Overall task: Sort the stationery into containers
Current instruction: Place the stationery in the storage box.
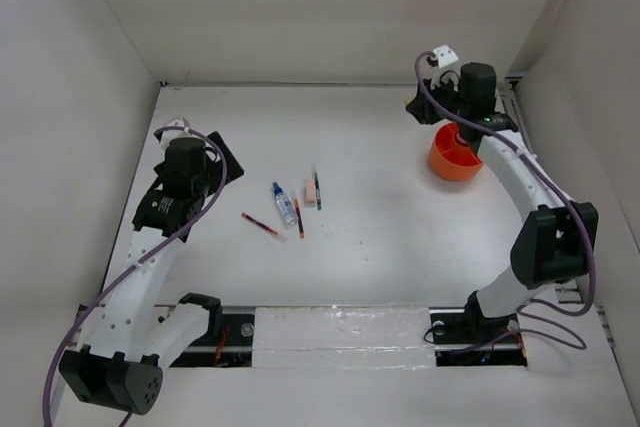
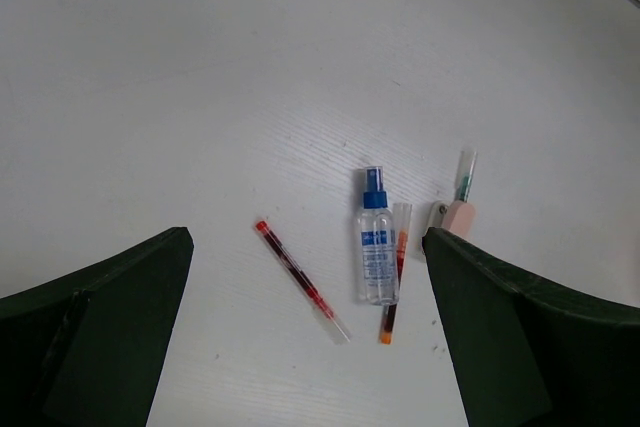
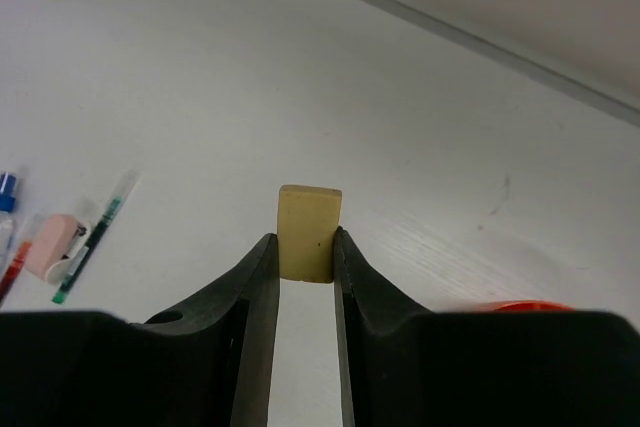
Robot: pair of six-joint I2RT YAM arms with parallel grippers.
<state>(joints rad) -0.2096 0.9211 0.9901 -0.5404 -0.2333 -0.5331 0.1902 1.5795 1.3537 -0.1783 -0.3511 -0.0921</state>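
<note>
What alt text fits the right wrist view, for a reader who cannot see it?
The right gripper pinches a small tan block, held upright above a white table. At far left lie a pink eraser and a dark green pen; the rim of an orange tub peeks in at lower right.

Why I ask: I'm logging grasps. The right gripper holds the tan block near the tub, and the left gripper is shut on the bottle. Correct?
Not the left part. The left wrist view shows the left gripper open, and the bottle lies on the table apart from it. The right gripper does hold the tan block near the tub.
</note>
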